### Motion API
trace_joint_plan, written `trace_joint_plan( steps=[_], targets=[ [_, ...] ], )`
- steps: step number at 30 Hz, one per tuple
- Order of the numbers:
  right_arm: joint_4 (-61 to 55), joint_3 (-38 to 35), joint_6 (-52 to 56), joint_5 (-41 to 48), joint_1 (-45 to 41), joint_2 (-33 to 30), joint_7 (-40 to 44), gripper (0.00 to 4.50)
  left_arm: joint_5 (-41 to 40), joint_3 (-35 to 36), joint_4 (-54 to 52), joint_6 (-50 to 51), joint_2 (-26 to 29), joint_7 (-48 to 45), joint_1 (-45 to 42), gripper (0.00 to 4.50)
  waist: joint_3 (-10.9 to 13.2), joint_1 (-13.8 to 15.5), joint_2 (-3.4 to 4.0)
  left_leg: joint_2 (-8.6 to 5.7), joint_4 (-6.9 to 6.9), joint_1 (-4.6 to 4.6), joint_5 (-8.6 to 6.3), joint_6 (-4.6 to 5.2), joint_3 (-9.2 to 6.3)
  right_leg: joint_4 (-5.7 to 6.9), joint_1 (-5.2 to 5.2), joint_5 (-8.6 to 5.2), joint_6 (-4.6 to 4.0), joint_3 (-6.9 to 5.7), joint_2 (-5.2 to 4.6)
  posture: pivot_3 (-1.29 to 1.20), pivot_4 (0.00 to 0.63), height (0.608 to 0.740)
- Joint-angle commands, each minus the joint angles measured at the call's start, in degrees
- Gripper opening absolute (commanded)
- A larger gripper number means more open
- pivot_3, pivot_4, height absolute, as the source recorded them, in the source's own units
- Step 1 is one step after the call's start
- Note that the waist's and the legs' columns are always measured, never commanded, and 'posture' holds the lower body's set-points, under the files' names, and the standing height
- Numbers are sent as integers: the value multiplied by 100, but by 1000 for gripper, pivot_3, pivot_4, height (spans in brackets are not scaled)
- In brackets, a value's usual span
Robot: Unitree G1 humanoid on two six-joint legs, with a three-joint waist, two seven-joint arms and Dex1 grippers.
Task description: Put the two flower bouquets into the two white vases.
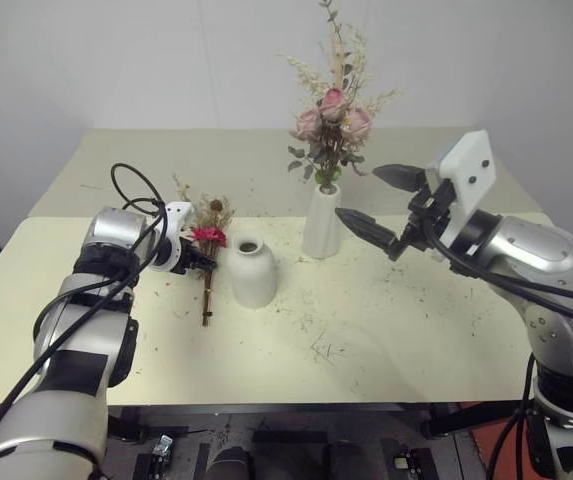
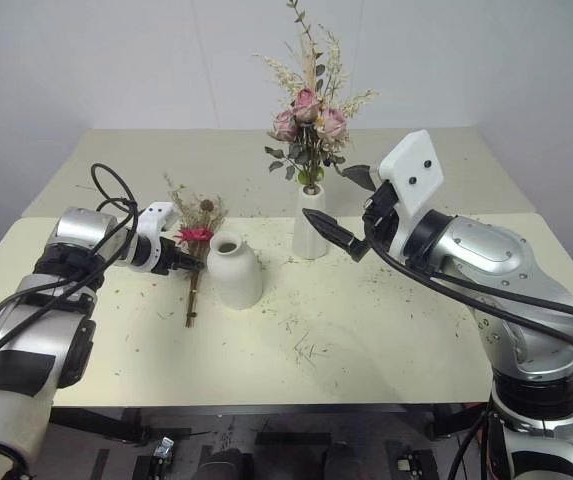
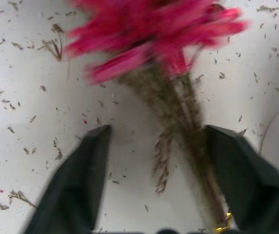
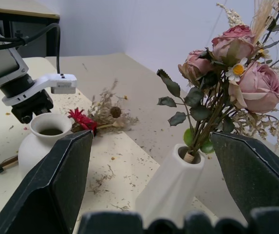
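The dried bouquet (image 1: 209, 237), tan grasses around a magenta-red flower, lies flat on the table just left of the short squat white vase (image 1: 251, 270). My left gripper (image 1: 198, 260) points down over its stems. In the left wrist view its fingers (image 3: 81, 170) stand apart on either side of the stems (image 3: 188, 141), open. The pink rose bouquet (image 1: 333, 115) stands upright in the tall slim white vase (image 1: 322, 225). My right gripper (image 1: 359, 192) hovers open beside that vase's right side, above the table, with nothing between its fingers.
Bits of dried plant litter the cream table (image 1: 416, 350), mostly around the vases. A second cream table (image 1: 166, 160) adjoins at the back, against a white wall. The squat vase stands close to my left gripper's right side.
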Motion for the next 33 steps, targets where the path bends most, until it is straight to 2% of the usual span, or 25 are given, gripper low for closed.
trace_joint_plan(
  steps=[1, 6, 8, 11, 15, 17, 19, 22, 24, 27, 29, 33],
  targets=[
    [-150, -141, -12, -71, -44, -76, -82, 4500, 64, 135, 150, -107, -47, -121, -203, 1637, 0, 0, 0, 0, 0, -1, 0, 0, 0, 0, 0, 0, 0, -1, -1, 0, 150, 740],
    [-95, -98, -48, -131, -47, -86, -106, 4500, 122, 258, 20, -105, -53, 12, -257, 21, 0, -5, 0, 0, 0, -2, 0, 0, -3, 0, 0, 0, 0, -2, 0, 0, 150, 740],
    [-84, -81, -63, -164, -42, -74, -107, 4500, -16, 724, -290, -429, -26, 486, -168, 21, 1, -13, -1, 0, 0, 0, 0, 0, -3, 2, 0, 0, 0, -1, 0, 0, 150, 740],
    [-103, -35, -180, -309, -1, -98, -74, 4500, -453, 1973, -1076, -1441, -84, 1543, 99, 21, 1, -17, -2, 2, 0, -3, 0, 0, -7, 0, -2, 0, 0, -2, -1, 0, 150, 740],
    [-116, -104, -250, -344, 18, -39, -62, 4500, -1199, 3159, -2243, -1786, -66, 1869, 185, 21, 1, -12, -2, 1, 2, -20, 1, -1, -8, 2, -17, 2, 1, -2, -5, 0, 150, 740],
    [-107, -164, -323, -315, 31, 6, -27, 4500, -1515, 3463, -2883, -1905, -135, 1877, 323, 21, 1, -4, -1, 1, 3, -26, 2, -4, -8, 3, -21, 2, 1, -4, -5, 0, 150, 740],
    [-131, -331, -258, -60, 19, 53, 55, 4500, -2050, 3723, -3580, -2433, -285, 1248, 617, 21, 0, 2, 1, 0, 3, -24, 3, -5, -8, 3, -20, 2, 1, -3, -6, 0, 150, 740],
    [-276, -718, -307, 578, 191, 25, 499, 4500, -3116, 4013, -4628, -2631, -379, 111, 1056, 21, -1, 13, 1, 1, 3, -18, 7, -13, -8, 6, -14, 3, 1, -4, -7, 0, 150, 740],
    [-355, -856, -341, 815, 330, -79, 746, 4500, -3691, 4127, -4938, -2676, -386, -563, 1313, 21, 0, 10, 1, 3, 2, -10, 7, -12, -10, -1, 0, 3, 1, -7, -5, 0, 150, 740],
    [-548, -852, -511, 920, 689, -468, 1393, 4500, -4166, 3958, -4871, -2428, -165, -1525, 1546, 21, 0, 9, 1, 2, 3, 0, 6, -11, -9, -2, 10, 3, 1, -7, -5, 0, 150, 740],
    [-682, -614, -714, 628, 973, -829, 1728, 4500, -4527, 3909, -4484, -2120, -108, -2009, 1486, 21, 0, 7, 1, 2, 3, 10, 5, -10, -9, -9, 16, 2, 2, -6, -3, 0, 150, 740],
    [-744, -273, -855, 188, 1209, -968, 1560, 4500, -4428, 3592, -3510, -2072, -101, -2488, 1197, 21, 0, -10, -1, 1, 6, 35, 5, -10, -7, -17, 31, 0, 3, -2, 0, 0, 150, 740]
  ],
)
